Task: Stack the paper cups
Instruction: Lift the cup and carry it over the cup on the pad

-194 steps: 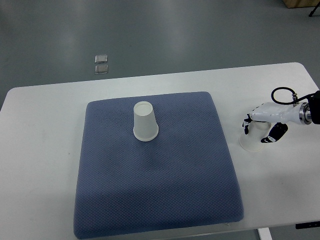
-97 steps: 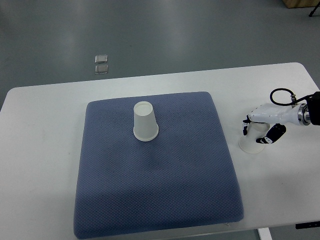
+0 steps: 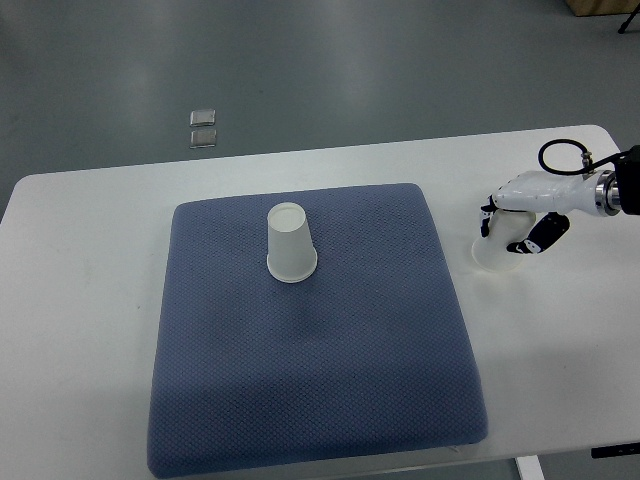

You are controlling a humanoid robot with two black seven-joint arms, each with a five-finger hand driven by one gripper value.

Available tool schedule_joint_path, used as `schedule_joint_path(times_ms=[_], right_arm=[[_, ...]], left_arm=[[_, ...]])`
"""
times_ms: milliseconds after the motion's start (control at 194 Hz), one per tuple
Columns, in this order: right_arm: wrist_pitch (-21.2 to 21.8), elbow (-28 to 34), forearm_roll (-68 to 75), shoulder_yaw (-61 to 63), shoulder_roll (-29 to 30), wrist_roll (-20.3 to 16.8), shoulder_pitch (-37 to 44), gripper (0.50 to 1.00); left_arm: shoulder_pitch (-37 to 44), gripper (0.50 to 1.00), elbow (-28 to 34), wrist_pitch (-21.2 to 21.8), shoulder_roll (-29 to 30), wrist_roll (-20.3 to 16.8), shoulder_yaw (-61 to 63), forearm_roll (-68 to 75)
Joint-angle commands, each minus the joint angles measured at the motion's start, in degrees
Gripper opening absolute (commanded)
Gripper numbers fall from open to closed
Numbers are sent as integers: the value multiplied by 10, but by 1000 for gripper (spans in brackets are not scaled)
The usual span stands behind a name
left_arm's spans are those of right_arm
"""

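Observation:
One white paper cup (image 3: 291, 243) stands upside down on the blue mat (image 3: 310, 330), near its far middle. My right hand (image 3: 518, 222) comes in from the right edge and is shut on a second white paper cup (image 3: 494, 251), held upside down and slightly tilted just above the white table, right of the mat. The hand covers the cup's upper part. The left arm does not show.
The white table (image 3: 90, 300) carries the mat in its middle. Two small square metal plates (image 3: 203, 126) lie on the grey floor beyond the table's far edge. A black cable loops at my right wrist (image 3: 560, 155).
My right hand has lifted the second cup off the table and carried it a little up and toward the far side. The cup on the mat has not moved.

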Motion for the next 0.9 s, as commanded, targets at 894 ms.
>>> schedule_joint_path(times_ms=[894], right_arm=[[157,69,56,8,150,5,274,629]], left_arm=[[0,1000,0,0,0,0,0,0]])
